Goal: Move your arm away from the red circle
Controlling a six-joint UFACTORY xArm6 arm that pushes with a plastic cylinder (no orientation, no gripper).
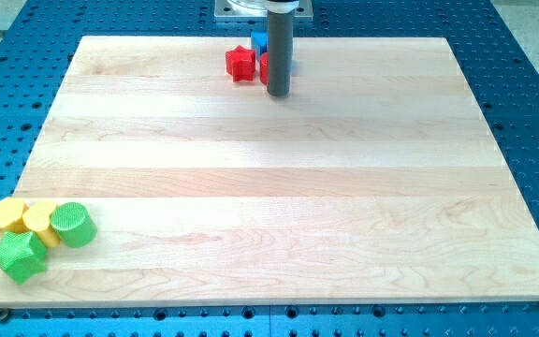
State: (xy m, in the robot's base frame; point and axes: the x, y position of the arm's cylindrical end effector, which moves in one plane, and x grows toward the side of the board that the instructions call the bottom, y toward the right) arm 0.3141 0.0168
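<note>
My tip (pixel 278 94) is the lower end of a dark grey rod that comes down at the view's top centre. Right behind the rod, partly hidden by it, sits a red block (pixel 265 66) that looks like the red circle; the tip is just in front of it, touching or nearly so. A red star-shaped block (pixel 240 63) lies just to its left. A blue block (pixel 259 41) peeks out behind them at the board's top edge.
The wooden board (pixel 269 187) lies on a blue perforated table. At the view's bottom left corner is a cluster: a yellow hexagon-like block (pixel 7 214), a yellow heart-like block (pixel 40 221), a green cylinder (pixel 73 225) and a green block (pixel 17 256).
</note>
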